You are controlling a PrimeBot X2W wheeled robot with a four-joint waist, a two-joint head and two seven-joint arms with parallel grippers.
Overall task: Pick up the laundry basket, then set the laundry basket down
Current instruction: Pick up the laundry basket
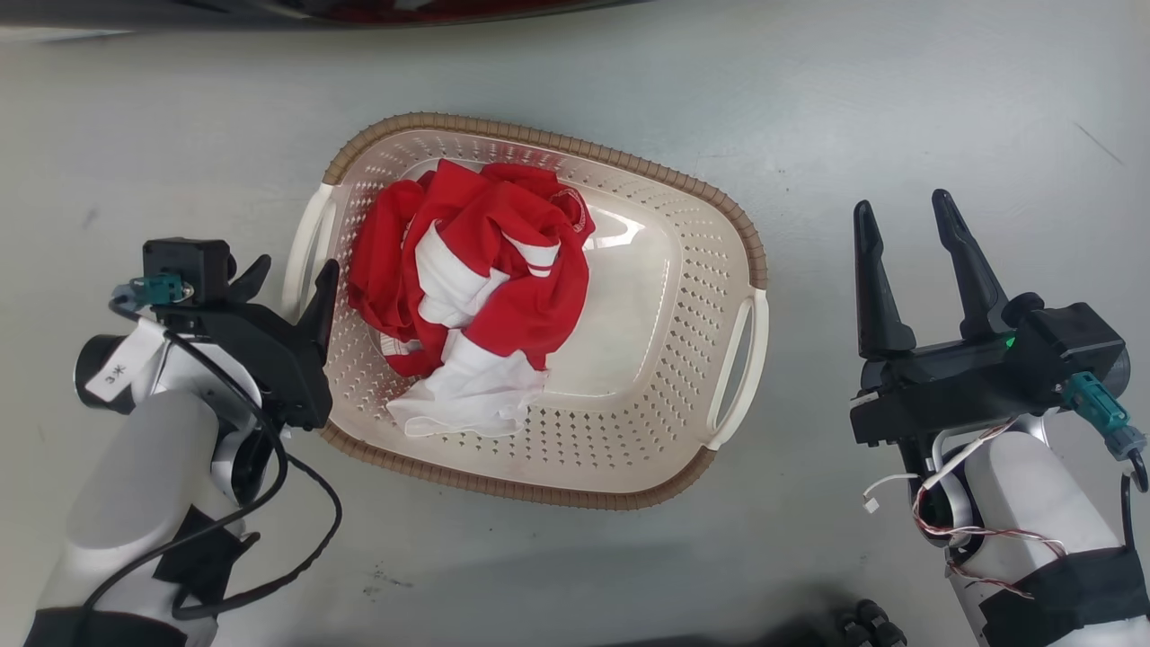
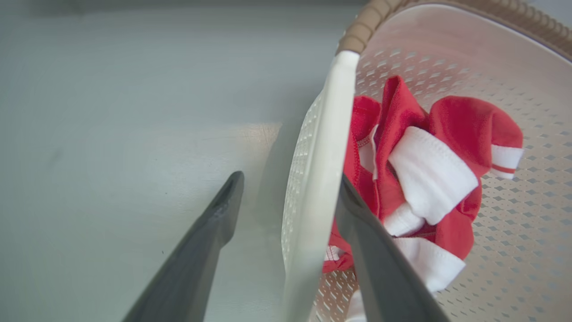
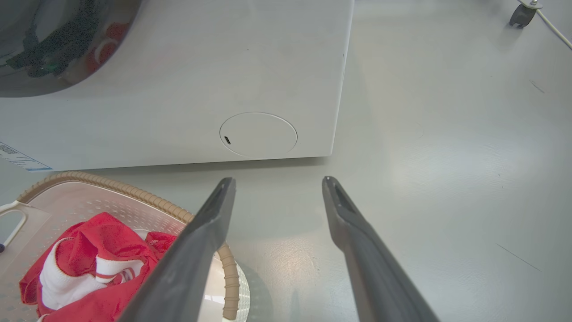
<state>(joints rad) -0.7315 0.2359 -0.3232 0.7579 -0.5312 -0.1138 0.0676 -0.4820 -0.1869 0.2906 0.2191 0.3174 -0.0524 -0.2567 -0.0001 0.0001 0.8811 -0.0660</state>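
The laundry basket (image 1: pixel 647 431) sits on the grey floor, cream and perforated with a brown rim (image 3: pixel 111 183). A crumpled red and white garment (image 1: pixel 485 270) lies in its left half. My left gripper (image 1: pixel 296 270) is open and straddles the basket's left white handle (image 2: pixel 326 134): one finger is outside the wall and the other is inside beside the garment (image 2: pixel 429 179). My right gripper (image 1: pixel 903 203) is open over bare floor, to the right of the basket's right handle (image 1: pixel 741 368) and apart from it. It holds nothing (image 3: pixel 278 180).
A white washing machine (image 3: pixel 201 89) with a dark round door stands just beyond the basket. A caster wheel with a cable (image 3: pixel 520 15) is at the far right. Small dark parts (image 1: pixel 867 620) show at the bottom edge. Grey floor lies around the basket.
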